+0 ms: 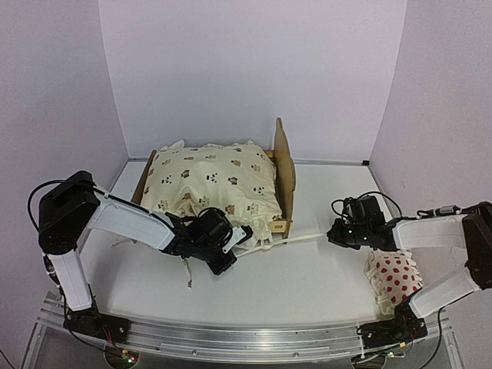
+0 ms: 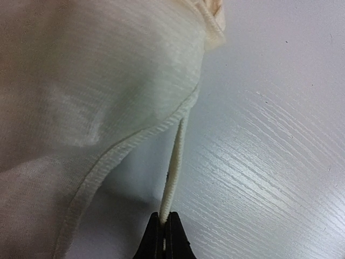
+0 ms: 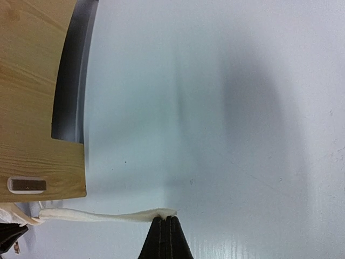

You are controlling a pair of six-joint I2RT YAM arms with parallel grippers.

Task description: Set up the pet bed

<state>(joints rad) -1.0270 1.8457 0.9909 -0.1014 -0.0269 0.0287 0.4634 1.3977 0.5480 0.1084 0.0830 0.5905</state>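
The plywood pet bed (image 1: 284, 165) stands at the middle back of the table, its scalloped end board on the right. The cream animal-print cushion (image 1: 211, 181) lies in it and covers the base. My left gripper (image 1: 228, 257) is at the cushion's front edge, shut on a cream tie (image 2: 173, 178) that hangs from the cushion hem (image 2: 129, 141). My right gripper (image 1: 332, 234) is right of the bed, shut on the end of another tie (image 1: 300, 239), stretched from the bed's front right corner (image 3: 43, 178); this tie also shows in the right wrist view (image 3: 108, 216).
The white red-dotted pillow (image 1: 394, 278) lies at the front right under my right arm. A loose tie (image 1: 187, 275) trails on the table below my left gripper. White walls stand close on the left, back and right.
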